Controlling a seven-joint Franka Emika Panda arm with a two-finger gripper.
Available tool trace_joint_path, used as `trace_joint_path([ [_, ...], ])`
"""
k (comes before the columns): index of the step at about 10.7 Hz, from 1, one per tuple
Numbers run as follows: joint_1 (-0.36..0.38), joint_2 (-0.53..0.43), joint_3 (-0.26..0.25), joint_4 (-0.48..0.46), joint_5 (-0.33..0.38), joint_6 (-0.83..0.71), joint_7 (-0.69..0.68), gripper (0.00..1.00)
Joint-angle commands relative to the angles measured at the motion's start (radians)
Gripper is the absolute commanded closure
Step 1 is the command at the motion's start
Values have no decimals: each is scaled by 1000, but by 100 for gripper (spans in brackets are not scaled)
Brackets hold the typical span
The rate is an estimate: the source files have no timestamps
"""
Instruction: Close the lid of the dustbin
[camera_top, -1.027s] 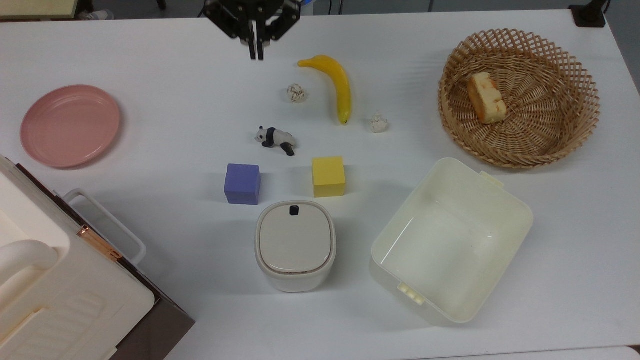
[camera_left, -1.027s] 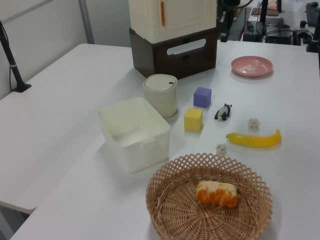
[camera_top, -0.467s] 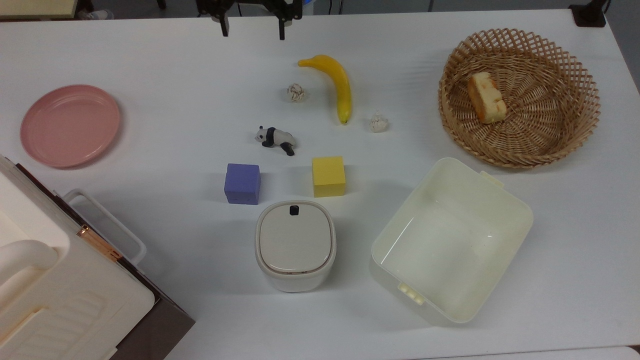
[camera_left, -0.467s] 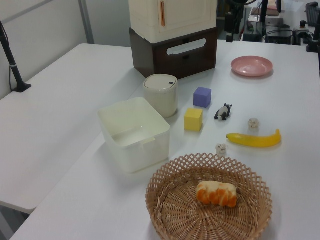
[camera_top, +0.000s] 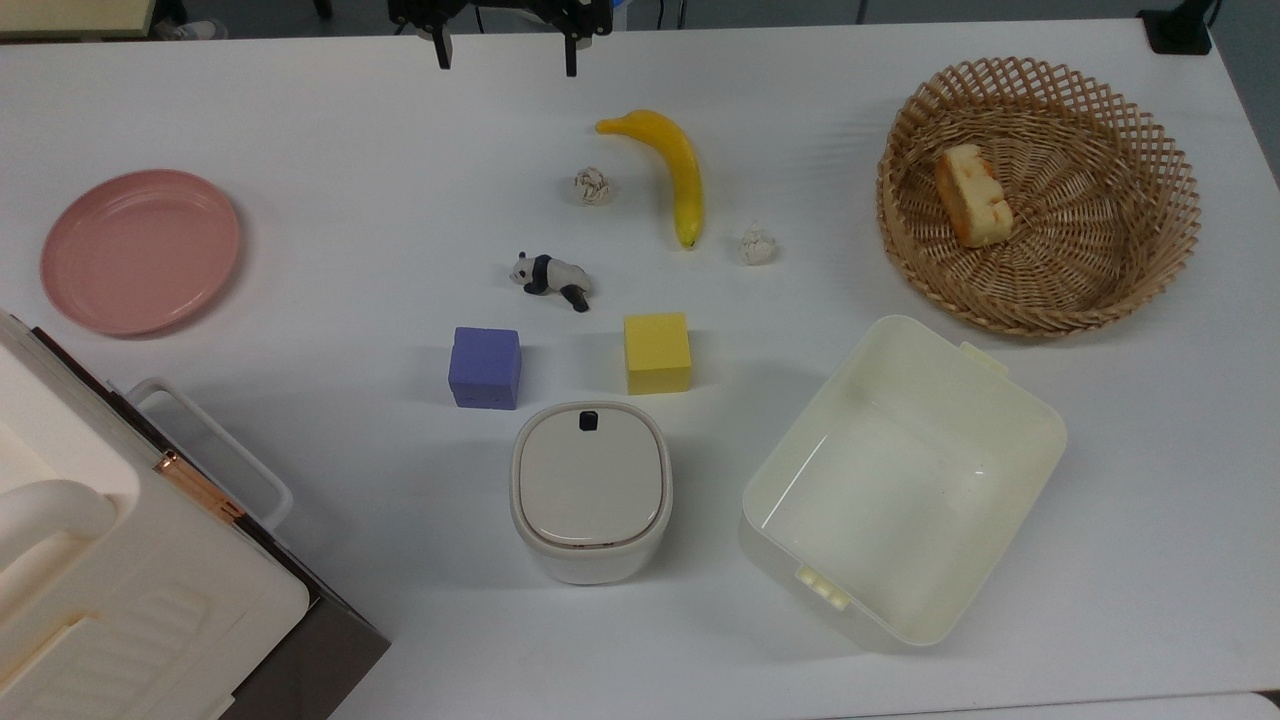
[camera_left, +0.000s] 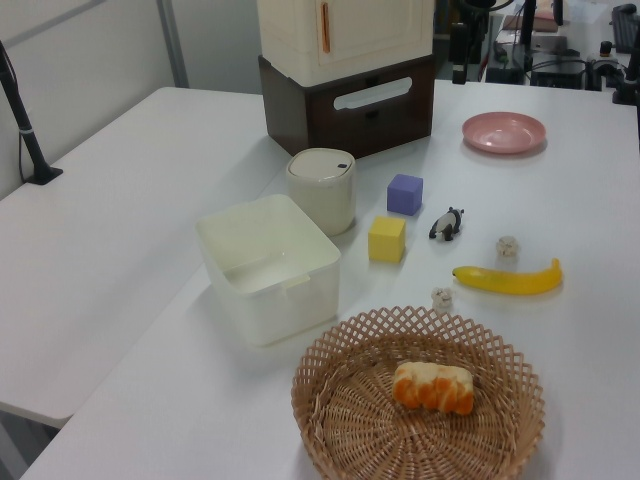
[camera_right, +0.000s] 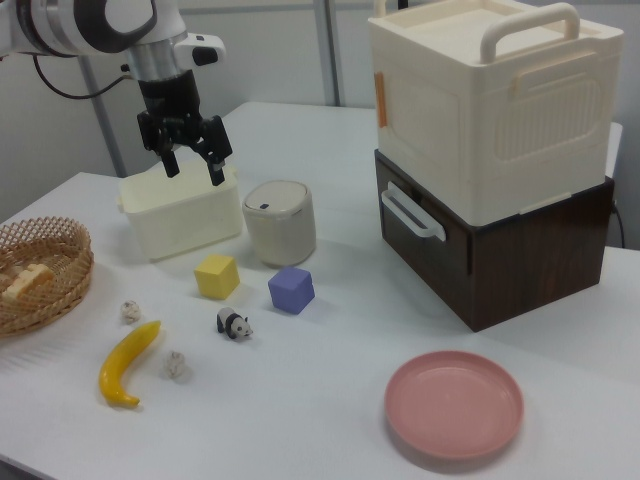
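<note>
The dustbin (camera_top: 590, 555) is a small beige rounded-square bin near the table's front in the top view, also seen in the left view (camera_left: 322, 200) and the right view (camera_right: 280, 235). Its lid (camera_top: 590, 478) lies flat on the bin, black button toward the cubes; the lid (camera_right: 276, 197) looks level in the right view too. My gripper (camera_top: 505, 58) hangs open at the top view's upper edge, high above the table and far from the bin. In the right view the gripper (camera_right: 192, 168) is up in the air, fingers spread, holding nothing.
A purple cube (camera_top: 485, 367) and a yellow cube (camera_top: 657, 352) stand just beyond the bin. A pale-yellow tub (camera_top: 900, 480), a wicker basket (camera_top: 1040, 195), a banana (camera_top: 680, 170), a toy panda (camera_top: 550, 278), a pink plate (camera_top: 140, 250) and a large cream box (camera_top: 90, 590) surround them.
A second ago the fingers were shut and lower over the table; they have since spread apart and the gripper has pulled back toward the top view's upper edge.
</note>
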Motion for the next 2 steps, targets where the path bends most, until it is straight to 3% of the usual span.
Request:
trace_joint_path([
  [1,3,-21,-6,-19,4,-20,-12,0],
  [2,2,-21,-6,-19,4,-20,-12,0],
])
